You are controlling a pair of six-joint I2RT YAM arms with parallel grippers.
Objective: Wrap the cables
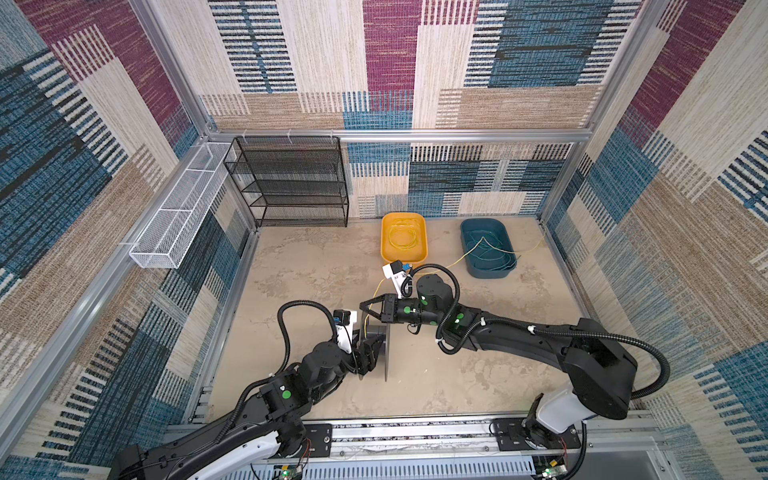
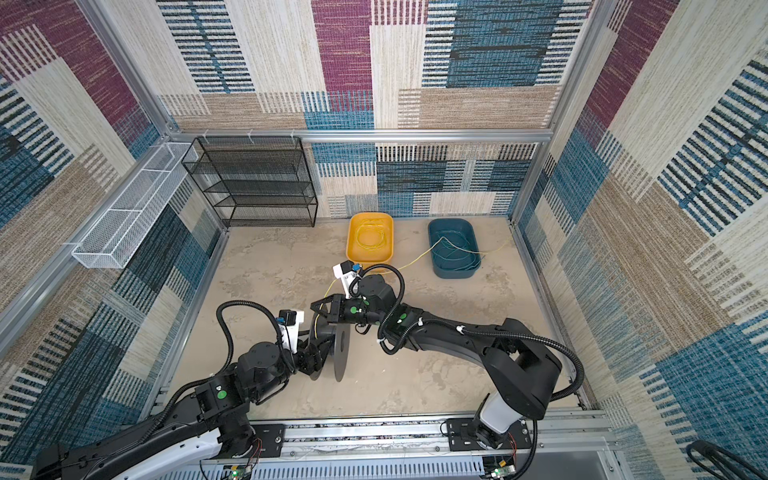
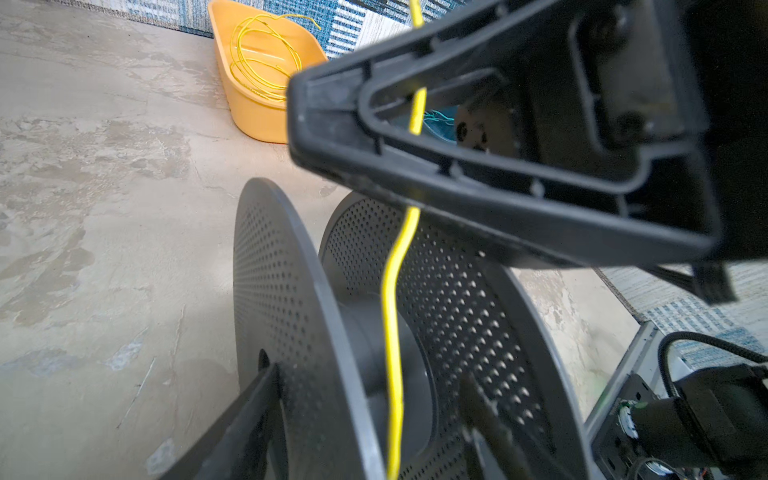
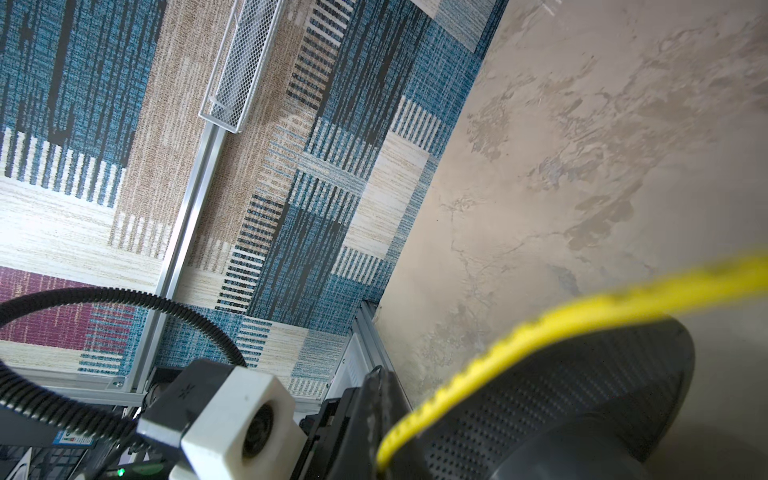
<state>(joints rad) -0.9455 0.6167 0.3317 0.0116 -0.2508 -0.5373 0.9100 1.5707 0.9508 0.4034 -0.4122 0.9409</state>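
The cable [image 3: 390,316] rises almost straight from the spool's [image 3: 286,299] hub, between the flanges, and its slack trails off behind the spool to the blue bin [image 1: 488,272]. The right gripper [image 1: 365,308], just above the spool, is nearer and pinched closed on the strand. The left gripper [image 1: 370,347] straddles one flange with jaws apart; whether it clamps is unclear.
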